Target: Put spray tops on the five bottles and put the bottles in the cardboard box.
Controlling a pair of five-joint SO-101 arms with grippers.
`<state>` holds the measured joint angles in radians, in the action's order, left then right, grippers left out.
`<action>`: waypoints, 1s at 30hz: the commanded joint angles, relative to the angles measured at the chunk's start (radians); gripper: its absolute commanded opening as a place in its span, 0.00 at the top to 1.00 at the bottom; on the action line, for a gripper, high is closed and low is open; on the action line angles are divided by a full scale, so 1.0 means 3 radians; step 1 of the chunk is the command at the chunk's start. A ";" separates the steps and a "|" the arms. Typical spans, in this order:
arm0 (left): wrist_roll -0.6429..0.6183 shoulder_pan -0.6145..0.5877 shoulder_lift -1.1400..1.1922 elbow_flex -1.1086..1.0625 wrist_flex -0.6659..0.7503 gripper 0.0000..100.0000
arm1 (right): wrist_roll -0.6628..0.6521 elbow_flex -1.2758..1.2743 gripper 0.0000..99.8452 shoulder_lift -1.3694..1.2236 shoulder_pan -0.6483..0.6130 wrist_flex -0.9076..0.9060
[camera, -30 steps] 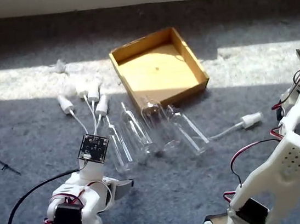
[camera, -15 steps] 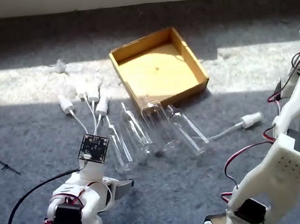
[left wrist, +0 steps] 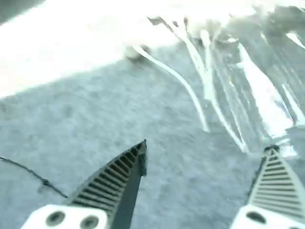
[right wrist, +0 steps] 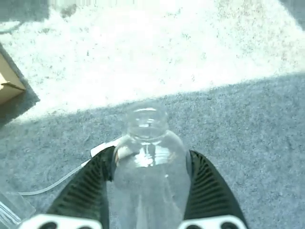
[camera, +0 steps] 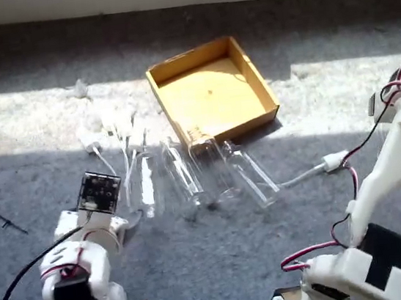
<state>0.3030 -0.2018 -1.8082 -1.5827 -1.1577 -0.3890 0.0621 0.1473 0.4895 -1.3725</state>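
right wrist view: your right gripper [right wrist: 150,158] is clamped round a clear bottle [right wrist: 148,183], neck poking out past the fingertips. that keeps the mouth free, and there's no top on it yet. one spray top [right wrist: 102,150] w/ its tube lies on the carpet [right wrist: 248,124] right behind the bottle, prob. the one to fit. your left gripper [left wrist: 207,146] hangs w/ jaws wide apart, nothing in it, near the tubes of the other spray tops [camera: 112,124], looks set for a pick. four bottles [camera: 214,167] lie side by side just in front of the cardboard box [camera: 234,125], handy for loading. no bottle in the box yet.
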 commanded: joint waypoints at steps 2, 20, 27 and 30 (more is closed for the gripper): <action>0.0614 -0.0852 -0.0023 0.0616 0.0757 0.66 | 0.0010 -0.1204 1.00 0.0795 -0.0258 0.0621; 0.0138 -0.1046 0.4156 0.4416 -0.0742 0.66 | 0.0164 -0.2468 1.00 0.2013 -0.0785 0.0765; -0.0358 -0.0555 0.6370 0.6452 -0.1499 0.72 | 0.0164 -0.2539 1.00 0.2186 -0.1363 0.0744; -0.0563 -0.0488 0.7199 0.7163 -0.1739 0.72 | 0.0164 -0.2539 1.00 0.2192 -0.1394 0.0744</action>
<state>0.2140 -0.3951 0.0345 0.2325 -1.5904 -0.3475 -0.7050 0.7764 0.0859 -1.1607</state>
